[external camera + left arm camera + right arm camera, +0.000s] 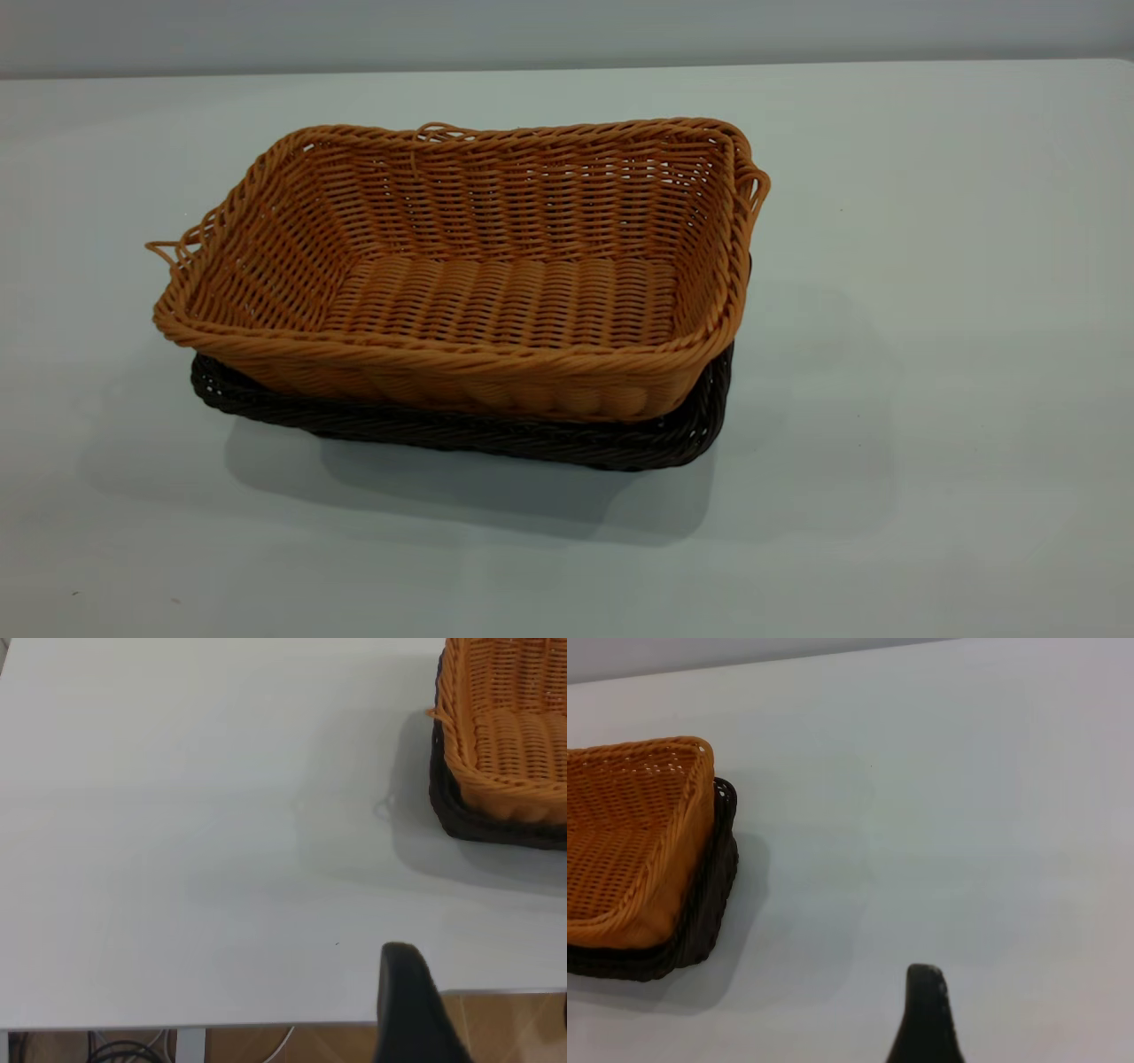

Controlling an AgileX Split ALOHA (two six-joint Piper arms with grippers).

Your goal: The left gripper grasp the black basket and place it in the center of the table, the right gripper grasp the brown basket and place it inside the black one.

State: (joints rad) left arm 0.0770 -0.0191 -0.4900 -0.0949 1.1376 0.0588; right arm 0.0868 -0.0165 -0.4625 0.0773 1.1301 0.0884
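The brown basket (pixel 496 283) sits nested inside the black basket (pixel 496 434) near the middle of the table (pixel 930 354). Only the black basket's rim and lower wall show under it. Neither gripper shows in the exterior view. In the left wrist view the nested baskets, brown (pixel 514 735) and black (pixel 478 819), lie far off. One finger (pixel 403 1001) of my left gripper hangs over the table's edge, the other is a sliver at the frame's edge, with nothing between them. In the right wrist view one finger (pixel 926 1019) of my right gripper is above bare table, apart from the brown (pixel 629 842) and black (pixel 709 904) baskets.
The left wrist view shows the table's edge (pixel 266 1025), with a wooden floor and cables (pixel 124 1050) below it. Bare tabletop lies all round the baskets. A grey wall (pixel 567 31) stands behind the table.
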